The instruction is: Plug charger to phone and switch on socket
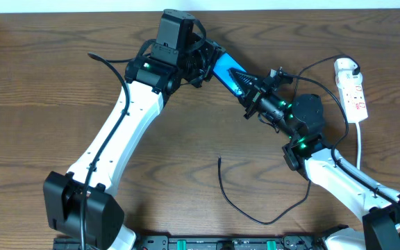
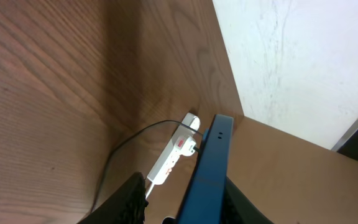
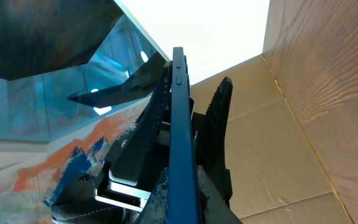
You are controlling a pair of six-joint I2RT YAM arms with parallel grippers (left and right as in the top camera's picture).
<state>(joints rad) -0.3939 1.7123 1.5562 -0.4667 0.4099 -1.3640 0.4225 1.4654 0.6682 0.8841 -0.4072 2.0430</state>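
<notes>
The phone (image 1: 222, 68), its screen bright blue, is held off the table between both arms at the back centre. My right gripper (image 1: 247, 89) is shut on its lower end; in the right wrist view the phone's thin edge (image 3: 179, 124) is clamped between the fingers (image 3: 219, 112). My left gripper (image 1: 205, 66) is open and straddles the upper end. One finger lies against the phone (image 2: 209, 168), the other finger (image 2: 132, 199) stands apart from it. The charger (image 1: 238, 205) is loose on the table, its free plug end (image 1: 219, 160) near the centre. The socket (image 1: 353, 90) lies far right.
The socket (image 2: 173, 154) also shows in the left wrist view with the black cable (image 2: 114, 163) running from its adapter (image 1: 346, 67). A white cord (image 1: 359, 142) runs from the socket toward the front. A white wall (image 2: 291, 168) stands behind the table.
</notes>
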